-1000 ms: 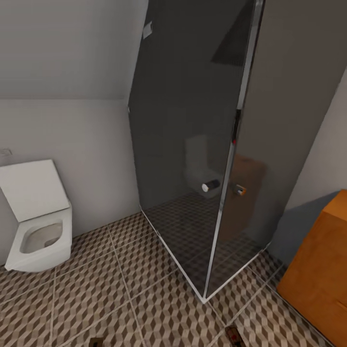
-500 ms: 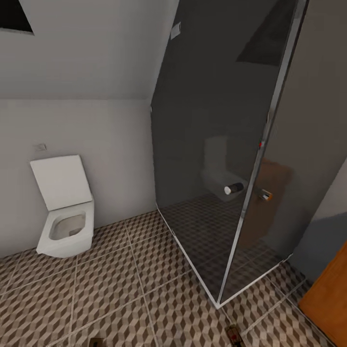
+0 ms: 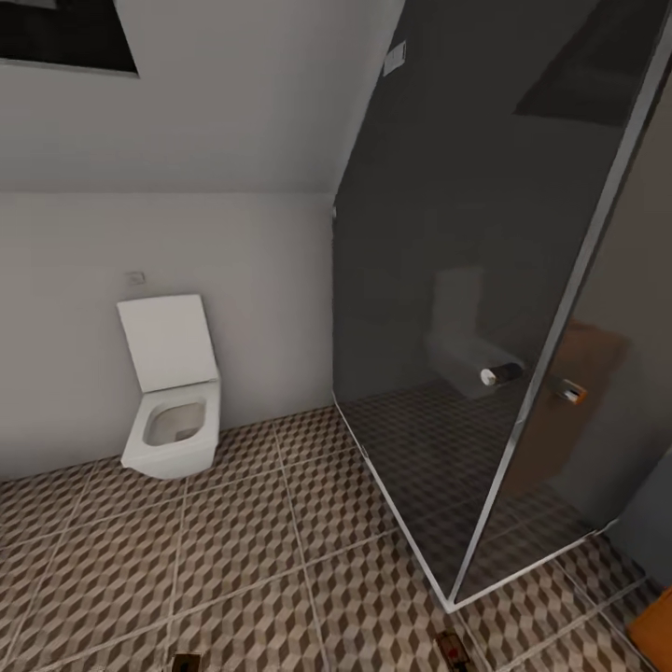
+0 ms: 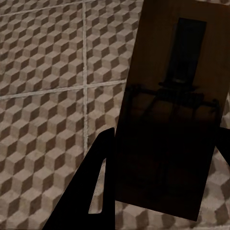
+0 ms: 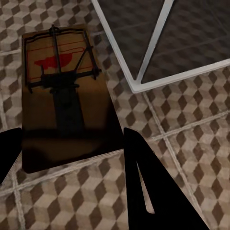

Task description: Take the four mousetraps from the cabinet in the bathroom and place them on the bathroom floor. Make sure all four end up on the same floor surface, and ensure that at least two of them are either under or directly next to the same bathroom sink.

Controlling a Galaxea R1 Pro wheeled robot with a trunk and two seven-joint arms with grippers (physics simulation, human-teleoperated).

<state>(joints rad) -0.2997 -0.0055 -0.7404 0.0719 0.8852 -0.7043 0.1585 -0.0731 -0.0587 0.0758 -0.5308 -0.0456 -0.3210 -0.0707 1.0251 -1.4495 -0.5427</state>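
- On the left, we see the toilet with its lid up and its bowl empty, standing on the bathroom floor.
- Our left gripper is clamped on a mousetrap, held above the tiles by its long edges.
- We judge these boards light, stiff and thin; gripping the wood edges keeps clear of the sprung wire.
- Our right gripper clasps a second mousetrap near the shower enclosure, whose tiled base is bare.
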